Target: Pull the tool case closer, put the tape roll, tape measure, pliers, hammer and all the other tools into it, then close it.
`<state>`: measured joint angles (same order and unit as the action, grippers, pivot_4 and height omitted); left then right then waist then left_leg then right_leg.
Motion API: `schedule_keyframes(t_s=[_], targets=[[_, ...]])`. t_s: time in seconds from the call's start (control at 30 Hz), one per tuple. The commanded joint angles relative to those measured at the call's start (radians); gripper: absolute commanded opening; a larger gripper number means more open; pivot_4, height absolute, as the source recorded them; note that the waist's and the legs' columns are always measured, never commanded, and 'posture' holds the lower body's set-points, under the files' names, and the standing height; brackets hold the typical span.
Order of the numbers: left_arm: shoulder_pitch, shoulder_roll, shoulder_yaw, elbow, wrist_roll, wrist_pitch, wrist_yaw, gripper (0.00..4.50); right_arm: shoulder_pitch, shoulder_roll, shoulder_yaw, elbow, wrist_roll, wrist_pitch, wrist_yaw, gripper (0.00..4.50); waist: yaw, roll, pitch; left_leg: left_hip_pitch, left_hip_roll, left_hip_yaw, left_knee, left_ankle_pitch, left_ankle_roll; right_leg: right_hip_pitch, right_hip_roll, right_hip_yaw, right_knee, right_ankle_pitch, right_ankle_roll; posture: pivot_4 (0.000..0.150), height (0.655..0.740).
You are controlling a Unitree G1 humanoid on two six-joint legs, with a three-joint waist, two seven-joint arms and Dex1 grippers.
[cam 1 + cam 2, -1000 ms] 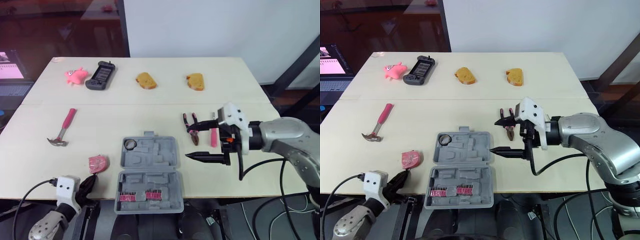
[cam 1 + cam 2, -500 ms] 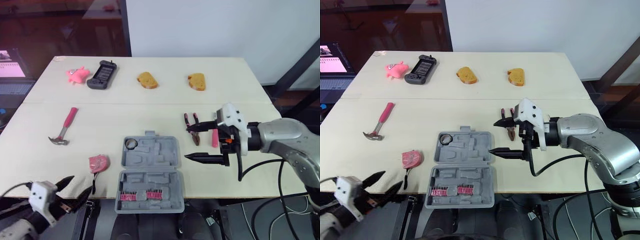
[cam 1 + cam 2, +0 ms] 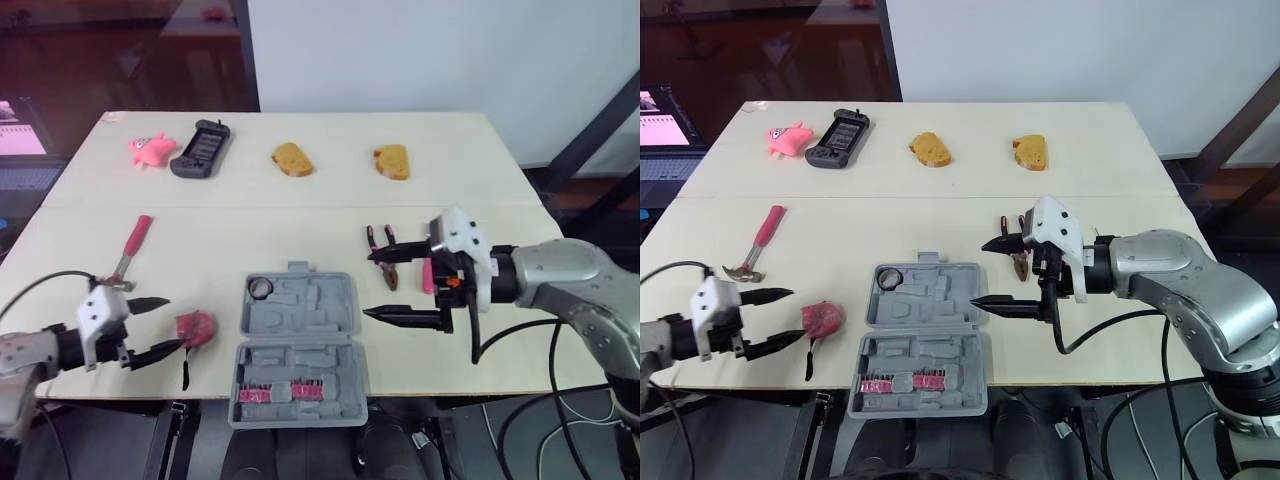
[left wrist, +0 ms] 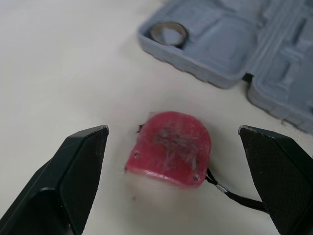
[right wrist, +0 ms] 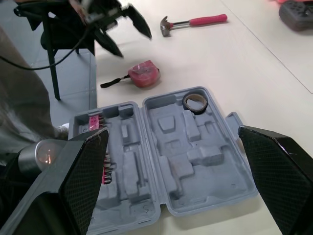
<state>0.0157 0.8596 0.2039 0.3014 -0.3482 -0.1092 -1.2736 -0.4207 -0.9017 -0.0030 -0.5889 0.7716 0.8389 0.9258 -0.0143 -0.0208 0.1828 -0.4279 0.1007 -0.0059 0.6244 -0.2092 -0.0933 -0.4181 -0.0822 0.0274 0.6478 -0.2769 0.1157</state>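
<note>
Left gripper [image 3: 175, 322] spread wide, red tape measure [image 3: 196, 327] on the table just ahead of its tips; I see no contact. Right gripper [image 3: 367, 285] likewise spread, hovering beside the open tool case [image 3: 300, 330]; tape roll [image 3: 261, 289] sits inside.

The counter [image 3: 480, 180] carries one grey tool case [image 3: 318, 322], one tape roll [image 3: 261, 289], one red tape measure [image 3: 195, 327], one pink-handled hammer [image 3: 135, 238], one pair of pliers [image 3: 390, 276] and one short pink bar [image 3: 427, 277]. There are two bread slices [image 3: 292, 159], one pink pig toy [image 3: 151, 150], one black handheld device [image 3: 201, 150] and two red bit racks [image 3: 256, 393].
</note>
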Motion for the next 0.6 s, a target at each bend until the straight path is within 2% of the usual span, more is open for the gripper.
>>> schedule_keyframes(t_s=[0.03, 0.27, 0.4, 0.6], targets=[[-0.093, 0.009, -0.044, 0.117, 0.057, -0.102, -0.055, 4.48, 0.012, 0.008, -0.039, -0.048, 0.023, 0.005, -0.034, 4.50, 0.003, 0.000, 0.000, 0.000, 0.000, 0.000, -0.001, 0.000, 0.000, -0.001, 0.000, 0.000, 0.001, 0.000, 0.000, 0.150, 0.7207], [-0.232, -0.018, -0.119, 0.287, 0.131, -0.211, -0.082, 4.48, 0.028, -0.004, -0.064, -0.066, 0.032, 0.014, -0.064, 4.50, 0.004, 0.000, 0.000, 0.000, 0.000, 0.000, -0.001, 0.000, 0.000, -0.001, 0.000, 0.000, 0.002, 0.000, 0.000, 0.150, 0.7207], [-0.260, -0.021, -0.157, 0.361, 0.188, -0.299, -0.069, 4.48, 0.033, -0.010, -0.073, -0.072, 0.033, 0.020, -0.071, 4.50, 0.004, 0.000, 0.000, 0.000, 0.000, 0.000, -0.001, 0.000, 0.000, -0.001, 0.001, 0.000, 0.002, 0.000, 0.001, 0.150, 0.7207], [-0.276, -0.029, -0.165, 0.390, 0.181, -0.333, -0.078, 4.48, 0.033, -0.017, -0.076, -0.066, 0.027, 0.018, -0.070, 4.50, 0.004, 0.000, 0.000, 0.000, 0.000, 0.000, -0.001, 0.000, 0.000, 0.000, 0.000, 0.000, 0.002, 0.000, 0.000, 0.150, 0.7207]])
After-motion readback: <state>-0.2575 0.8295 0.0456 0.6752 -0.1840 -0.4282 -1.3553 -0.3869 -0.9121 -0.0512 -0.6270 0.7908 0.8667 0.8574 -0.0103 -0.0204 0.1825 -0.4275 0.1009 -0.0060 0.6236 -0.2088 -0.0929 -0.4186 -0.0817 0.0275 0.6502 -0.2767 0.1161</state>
